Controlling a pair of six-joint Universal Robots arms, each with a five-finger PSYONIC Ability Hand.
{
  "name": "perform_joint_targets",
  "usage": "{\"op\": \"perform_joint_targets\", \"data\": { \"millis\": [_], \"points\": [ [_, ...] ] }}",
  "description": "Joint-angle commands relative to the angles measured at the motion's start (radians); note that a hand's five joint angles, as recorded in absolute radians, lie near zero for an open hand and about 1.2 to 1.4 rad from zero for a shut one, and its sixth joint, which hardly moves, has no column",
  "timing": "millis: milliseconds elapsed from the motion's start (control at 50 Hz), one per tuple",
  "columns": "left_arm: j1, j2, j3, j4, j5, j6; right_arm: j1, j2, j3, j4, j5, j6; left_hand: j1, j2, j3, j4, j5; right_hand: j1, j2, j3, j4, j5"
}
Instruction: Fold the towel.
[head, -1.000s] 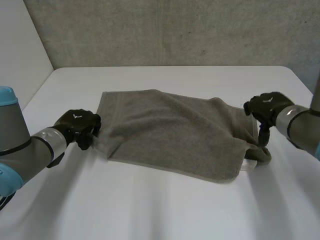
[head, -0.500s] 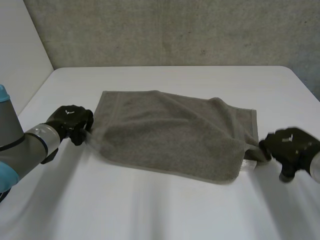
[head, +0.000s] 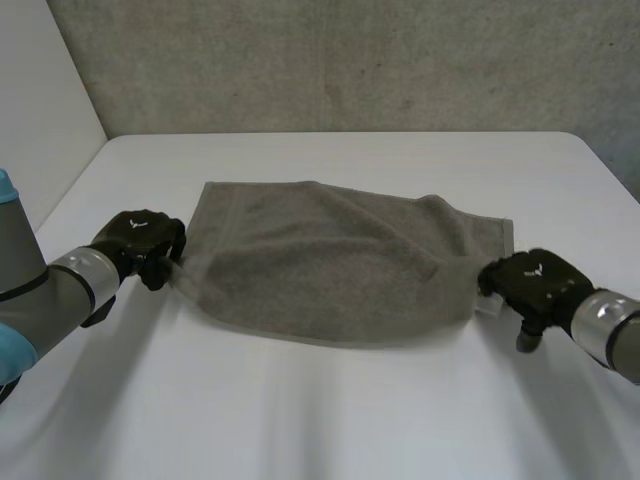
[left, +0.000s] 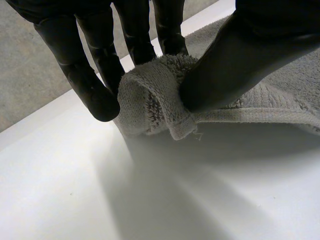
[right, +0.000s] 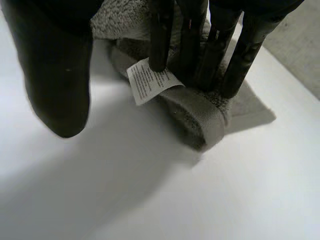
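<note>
Towel (head: 330, 260) spread on table (head: 330, 420) in head view, one layer, no fold made. Left wrist view: left hand (left: 240, 65) pinching near corner. Right wrist view: right hand (right: 200, 40) straight-fingered on opposite corner by label (right: 147, 80), thumb clear.

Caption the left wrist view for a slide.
Left hand pinches a towel corner between thumb and fingers, white table beneath.

right hand (head: 535, 285) moved to near right corner of towel (head: 330, 260), near edge slack
</note>
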Motion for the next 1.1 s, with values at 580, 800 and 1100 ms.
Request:
{"op": "perform_joint_targets", "data": {
  "millis": [580, 800, 1100],
  "points": [
    [-0.005, -0.017, -0.001, 0.012, 0.005, 0.000, 0.165, 0.317, -0.357, -0.119, 0.032, 0.043, -0.032, -0.090, -0.153, -0.125, -0.257, -0.023, -0.034, -0.026, -0.030, 0.006],
    [-0.005, -0.017, -0.001, 0.012, 0.005, 0.000, 0.231, 0.360, -0.405, -0.115, 0.091, 0.044, -0.032, -0.090, -0.153, -0.125, -0.257, -0.021, -0.031, -0.023, -0.028, 0.009],
    [-0.005, -0.020, 0.001, 0.012, 0.005, 0.002, 0.265, 0.397, -0.448, -0.112, 0.100, 0.092, -0.032, -0.090, -0.153, -0.125, -0.257, 0.029, 0.019, 0.026, 0.022, 0.059]
  ]
}}
